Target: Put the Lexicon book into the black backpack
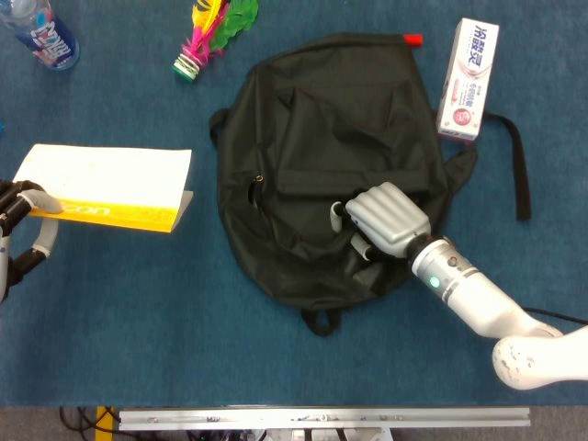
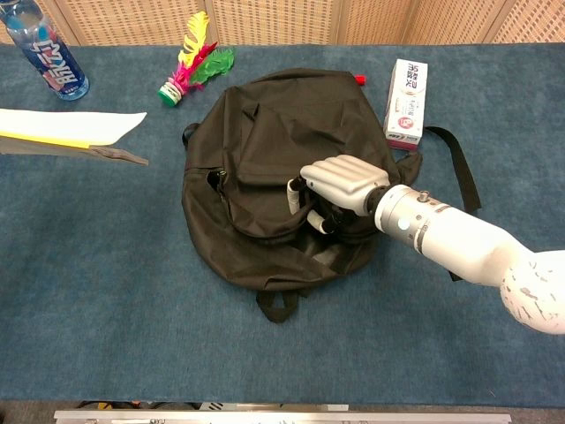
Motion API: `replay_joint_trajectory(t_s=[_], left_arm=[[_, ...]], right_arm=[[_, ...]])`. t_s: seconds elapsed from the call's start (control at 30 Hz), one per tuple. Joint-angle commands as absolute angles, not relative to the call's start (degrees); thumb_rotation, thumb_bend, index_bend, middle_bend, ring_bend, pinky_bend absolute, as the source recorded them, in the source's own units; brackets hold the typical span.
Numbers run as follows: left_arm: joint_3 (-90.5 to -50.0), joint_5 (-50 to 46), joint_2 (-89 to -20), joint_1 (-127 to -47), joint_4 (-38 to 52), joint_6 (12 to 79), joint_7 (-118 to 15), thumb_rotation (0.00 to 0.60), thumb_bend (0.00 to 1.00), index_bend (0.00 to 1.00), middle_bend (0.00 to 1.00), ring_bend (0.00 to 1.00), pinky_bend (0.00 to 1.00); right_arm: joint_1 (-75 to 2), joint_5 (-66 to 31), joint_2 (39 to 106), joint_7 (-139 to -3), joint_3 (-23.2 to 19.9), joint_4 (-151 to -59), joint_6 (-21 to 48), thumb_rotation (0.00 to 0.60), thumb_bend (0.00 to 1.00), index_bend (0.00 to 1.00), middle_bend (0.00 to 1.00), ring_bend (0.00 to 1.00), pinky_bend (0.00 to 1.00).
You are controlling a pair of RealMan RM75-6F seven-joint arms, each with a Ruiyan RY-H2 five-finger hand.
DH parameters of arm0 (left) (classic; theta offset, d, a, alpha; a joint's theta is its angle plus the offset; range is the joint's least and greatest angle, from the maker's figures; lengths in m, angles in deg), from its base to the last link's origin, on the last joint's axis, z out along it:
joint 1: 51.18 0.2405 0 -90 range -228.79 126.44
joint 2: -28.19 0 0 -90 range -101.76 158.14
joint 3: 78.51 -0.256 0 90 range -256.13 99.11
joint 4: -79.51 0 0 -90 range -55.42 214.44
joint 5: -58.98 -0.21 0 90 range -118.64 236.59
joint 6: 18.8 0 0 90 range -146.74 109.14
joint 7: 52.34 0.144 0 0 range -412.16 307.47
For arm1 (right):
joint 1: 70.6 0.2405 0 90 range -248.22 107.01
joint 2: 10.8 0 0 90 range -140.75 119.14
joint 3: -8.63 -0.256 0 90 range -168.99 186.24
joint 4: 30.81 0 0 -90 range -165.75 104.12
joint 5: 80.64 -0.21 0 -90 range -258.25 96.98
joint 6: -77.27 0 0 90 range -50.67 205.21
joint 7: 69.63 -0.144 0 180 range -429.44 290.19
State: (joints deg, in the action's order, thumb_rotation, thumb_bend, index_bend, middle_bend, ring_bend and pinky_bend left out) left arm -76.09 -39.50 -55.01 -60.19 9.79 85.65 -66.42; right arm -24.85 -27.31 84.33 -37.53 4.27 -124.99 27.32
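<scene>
The Lexicon book (image 1: 110, 184), white cover with a yellow spine, is held off the table at the left; in the chest view the book (image 2: 75, 130) shows edge-on and lifted. My left hand (image 1: 20, 219) grips its left end; the chest view does not show this hand. The black backpack (image 1: 317, 119) lies flat in the middle with a small gap in its zip at the left side (image 1: 256, 190). My right hand (image 1: 381, 218) rests on its lower front, fingers curled into bunched fabric; the chest view shows the same hand (image 2: 337, 183) and backpack (image 2: 274, 119).
A water bottle (image 1: 41, 32) stands at the far left corner. A feather shuttlecock (image 1: 209, 32) lies behind the backpack. A toothpaste box (image 1: 468, 78) touches the bag's right shoulder, and a strap (image 1: 518, 170) trails right. The table's front edge (image 1: 322, 415) runs along the bottom.
</scene>
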Motion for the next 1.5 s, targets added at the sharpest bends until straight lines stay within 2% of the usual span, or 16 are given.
replay_joint_trajectory(t_s=[0.03,0.17,0.43,0.67,1.07,1.5], left_arm=[[-76.1,-39.5,-54.8,-60.1,9.7,85.7,-66.5,0.6,0.39,0.68,0.61,0.53,0.47],[-76.0,-39.7,-54.5,-60.1,9.4,85.8,-66.7,0.6,0.39,0.68,0.61,0.53,0.47],[-76.0,-40.6,-52.9,-60.8,8.2,85.4,-67.3,0.6,0.39,0.68,0.61,0.52,0.47],[-76.4,-42.4,-51.1,-62.0,5.0,84.7,-69.6,0.6,0.39,0.68,0.61,0.52,0.47],[-77.5,-46.9,-48.1,-65.3,-4.3,82.2,-71.2,0.6,0.39,0.68,0.61,0.52,0.47],[-77.8,-49.6,-52.4,-70.4,-8.6,75.5,-70.2,0.6,0.39,0.68,0.61,0.52,0.47]], right_arm=[[-25.7,-25.4,84.7,-38.8,4.1,-125.2,25.1,0.6,0.59,0.65,0.54,0.45,0.59],[-26.7,-23.0,84.8,-40.5,3.6,-125.4,22.4,0.6,0.64,0.74,0.59,0.49,0.62],[-28.0,-18.7,81.9,-42.6,1.1,-128.2,17.6,0.6,0.65,0.8,0.63,0.53,0.63],[-26.8,-21.4,81.2,-43.2,-4.3,-129.5,16.1,0.6,0.65,0.8,0.64,0.53,0.63],[-22.8,-28.3,87.6,-40.6,-10.7,-127.6,13.1,0.6,0.65,0.8,0.64,0.53,0.64],[-20.4,-31.3,91.3,-41.5,-14.5,-125.1,10.9,0.6,0.65,0.8,0.64,0.53,0.64]])
